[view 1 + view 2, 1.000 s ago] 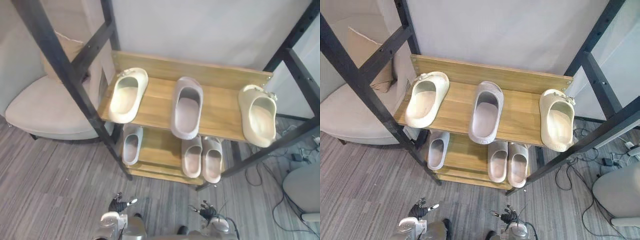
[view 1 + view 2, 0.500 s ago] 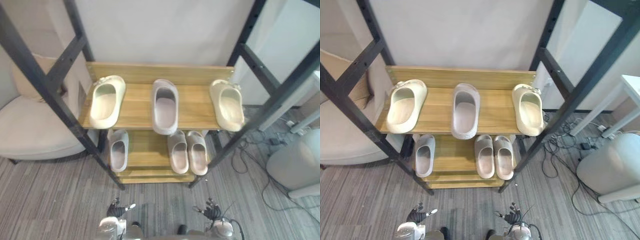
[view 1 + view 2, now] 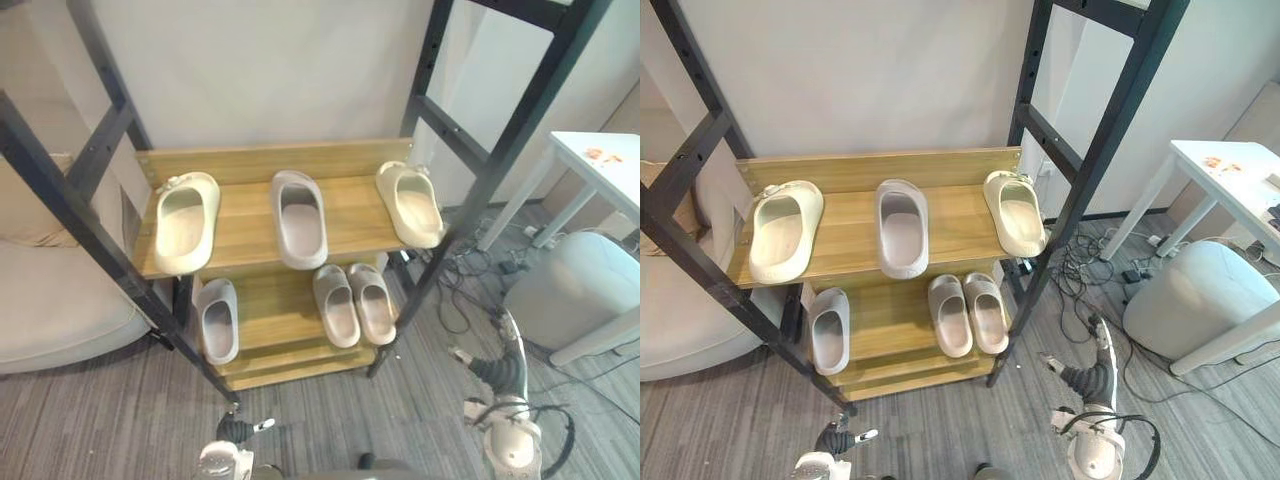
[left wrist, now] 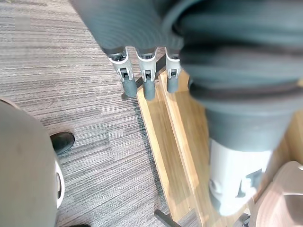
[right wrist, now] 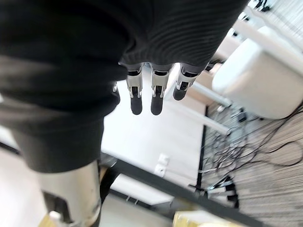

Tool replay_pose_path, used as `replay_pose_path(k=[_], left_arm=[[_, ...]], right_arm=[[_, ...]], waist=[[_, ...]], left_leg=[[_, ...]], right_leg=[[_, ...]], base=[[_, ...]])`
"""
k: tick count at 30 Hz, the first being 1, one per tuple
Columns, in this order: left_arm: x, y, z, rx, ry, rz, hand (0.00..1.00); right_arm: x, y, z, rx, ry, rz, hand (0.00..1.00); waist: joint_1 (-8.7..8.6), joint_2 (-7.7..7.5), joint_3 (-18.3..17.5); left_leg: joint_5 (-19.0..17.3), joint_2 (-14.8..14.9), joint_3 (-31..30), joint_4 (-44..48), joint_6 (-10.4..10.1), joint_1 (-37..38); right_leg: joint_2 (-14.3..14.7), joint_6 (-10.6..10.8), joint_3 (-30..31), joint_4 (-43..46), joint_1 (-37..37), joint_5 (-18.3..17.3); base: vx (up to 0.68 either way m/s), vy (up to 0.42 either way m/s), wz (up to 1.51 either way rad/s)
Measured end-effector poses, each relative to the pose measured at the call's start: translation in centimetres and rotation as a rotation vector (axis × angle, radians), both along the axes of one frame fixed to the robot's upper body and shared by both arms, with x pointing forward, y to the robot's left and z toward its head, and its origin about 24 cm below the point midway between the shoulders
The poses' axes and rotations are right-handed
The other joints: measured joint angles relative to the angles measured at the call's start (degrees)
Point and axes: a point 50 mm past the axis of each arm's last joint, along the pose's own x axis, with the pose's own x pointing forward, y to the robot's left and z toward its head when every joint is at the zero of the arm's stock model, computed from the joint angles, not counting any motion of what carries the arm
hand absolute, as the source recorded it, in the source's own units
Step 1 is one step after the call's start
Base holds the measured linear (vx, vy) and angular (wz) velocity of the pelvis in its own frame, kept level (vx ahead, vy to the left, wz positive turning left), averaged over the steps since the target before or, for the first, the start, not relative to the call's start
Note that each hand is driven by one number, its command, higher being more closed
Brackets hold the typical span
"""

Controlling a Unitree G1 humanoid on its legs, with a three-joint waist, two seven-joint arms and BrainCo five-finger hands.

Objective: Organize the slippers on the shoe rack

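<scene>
The wooden shoe rack point(image 3: 245, 215) stands between black frame posts. Its top shelf carries a cream slipper point(image 3: 185, 220) at the left, a grey slipper point(image 3: 300, 217) in the middle and a second cream slipper point(image 3: 410, 203) at the right. On the lower shelf a single grey slipper point(image 3: 218, 320) lies at the left, and a grey pair point(image 3: 337, 305) lies side by side at the right. My left hand point(image 3: 235, 432) hangs low before the rack, fingers point(image 4: 149, 90) straight and empty. My right hand point(image 3: 495, 372) is lifted at the right of the rack, open, holding nothing.
A beige armchair point(image 3: 50, 310) stands left of the rack. At the right are a rounded white bin point(image 3: 570, 290) and a white table point(image 3: 600, 160), with cables point(image 3: 470, 270) on the floor between them and the rack. Slanted black frame bars point(image 3: 90, 260) run along the rack's sides.
The camera has swung to the right, bringing the table and bin into view. My right hand has risen from low at the bottom edge to beside the rack's right post. The slippers lie unchanged.
</scene>
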Motion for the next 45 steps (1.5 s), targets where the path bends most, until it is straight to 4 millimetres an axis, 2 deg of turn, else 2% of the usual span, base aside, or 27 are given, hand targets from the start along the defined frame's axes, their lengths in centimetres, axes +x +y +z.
replay_pose_path(k=[4,9,11,13,15,17,20,31,37,40,45], left_arm=[[0.0,-0.4,-0.1,-0.004,0.003,-0.016,0.00],[0.2,-0.6,-0.1,0.000,0.008,-0.047,0.00],[0.3,-0.6,-0.1,0.001,0.005,-0.046,0.00],[0.5,-0.6,0.0,0.002,-0.001,-0.045,0.00],[0.6,-0.5,0.0,0.002,-0.003,-0.041,0.00],[0.6,-0.2,0.1,0.001,-0.004,-0.025,0.00],[0.6,0.0,0.1,-0.002,-0.006,-0.010,0.00],[1.0,-0.1,0.3,-0.017,-0.023,-0.022,0.00],[1.2,-0.1,0.4,-0.024,-0.033,-0.030,0.00],[1.3,0.0,0.5,-0.027,-0.036,-0.033,0.00],[1.6,0.0,0.7,-0.032,-0.053,-0.029,0.00]], right_arm=[[0.6,1.3,0.1,-0.037,-0.006,0.049,0.00],[4.0,6.4,0.0,-0.019,-0.051,0.271,0.00],[4.9,7.4,0.9,-0.027,-0.097,0.322,0.00],[7.0,7.4,5.4,-0.074,-0.289,0.356,0.00],[8.1,7.2,8.6,-0.031,-0.449,0.381,0.00],[8.4,7.1,9.9,0.007,-0.513,0.391,0.00],[8.4,7.6,10.0,0.030,-0.511,0.423,0.00],[10.6,8.0,12.4,0.007,-0.597,0.414,0.00],[12.9,7.3,12.4,0.001,-0.553,0.346,0.00],[14.3,7.5,12.4,-0.007,-0.524,0.339,0.00],[15.6,7.6,12.7,-0.021,-0.491,0.328,0.00]], waist=[[0.08,0.53,-0.1],[0.91,0.47,0.0],[1.97,0.39,0.0],[2.98,0.06,0.1],[3.27,-0.34,0.1],[3.45,-0.91,0.1],[3.83,-1.32,0.1],[4.11,-1.38,1.3],[4.83,-1.71,1.5],[5.12,-1.90,1.6],[6.00,-2.09,2.0]], left_leg=[[0.0,-0.2,-0.2,-0.7,0.1,1.9],[0.1,-0.4,-1.4,-1.0,0.2,3.0],[0.3,-0.6,-1.8,-1.7,0.4,3.1],[0.8,-1.0,-2.0,-2.9,0.8,4.0],[1.1,-1.3,-2.4,-3.0,1.2,4.0],[1.3,-1.6,-3.2,-3.0,1.5,3.9],[1.2,-1.9,-3.7,-3.4,1.6,3.9],[1.5,-2.3,-5.2,-4.2,2.0,4.0],[1.6,-2.6,-5.2,-5.0,2.2,4.2],[1.6,-2.6,-5.6,-5.0,2.2,3.8],[1.7,-2.5,-6.3,-5.0,2.2,2.9]], right_leg=[[-0.1,0.0,-0.1,0.1,1.6,-0.3],[-0.2,0.2,-1.2,0.1,3.1,-0.5],[-0.5,0.4,-1.6,0.2,3.1,-0.7],[-0.7,0.8,-1.7,0.9,3.1,-1.0],[-0.9,1.0,-2.0,1.0,3.3,-1.1],[-1.2,1.2,-2.7,0.9,3.7,-1.3],[-1.5,1.4,-3.2,0.6,4.2,-1.4],[-1.8,1.8,-4.9,0.0,5.0,-1.5],[-2.0,1.8,-5.0,-0.1,5.0,-1.5],[-2.0,1.8,-5.6,-0.4,4.9,-1.5],[-1.8,1.8,-6.3,-1.1,4.8,-1.5]], base=[[0.00,-0.008,0.00],[0.01,-0.025,0.08],[0.02,-0.026,0.13],[0.03,-0.013,0.05],[0.05,-0.004,0.07],[0.06,0.000,0.17],[0.06,0.004,0.12],[0.01,-0.018,0.07],[0.00,0.000,0.00],[0.01,-0.019,0.05],[0.01,-0.041,0.08]])
